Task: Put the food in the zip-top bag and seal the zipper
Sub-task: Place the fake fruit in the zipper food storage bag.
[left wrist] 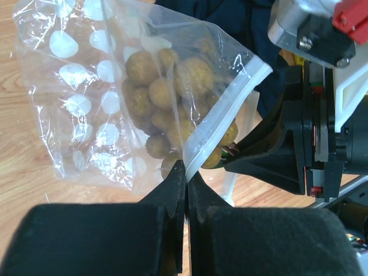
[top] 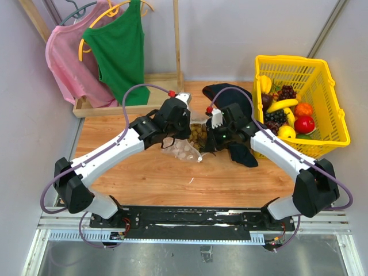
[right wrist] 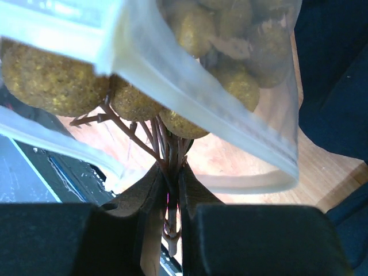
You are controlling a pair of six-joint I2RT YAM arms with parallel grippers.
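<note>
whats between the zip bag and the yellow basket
In the top view, the dark navy cloth and the right gripper, closed on the longan stem, lie between the zip-top bag and the yellow basket.

The middle of the wooden counter (top: pixel 172 178) is crowded. The white left arm (top: pixel 109 152) and white right arm (top: pixel 282 152) meet head to head over the clear zip-top bag (top: pixel 183 150) of tan longans (top: pixel 198 133), their jaws close together at its mouth. A dark navy cloth (top: pixel 242 156) lies just right of the bag. The yellow lattice basket (top: pixel 340 115) walls off the far right. A wooden rack base (top: pixel 95 109) with a hanging pink top (top: pixel 63 57) and green top (top: pixel 121 52) blocks the far left. Bare wood runs along the near side between the arms.
</note>
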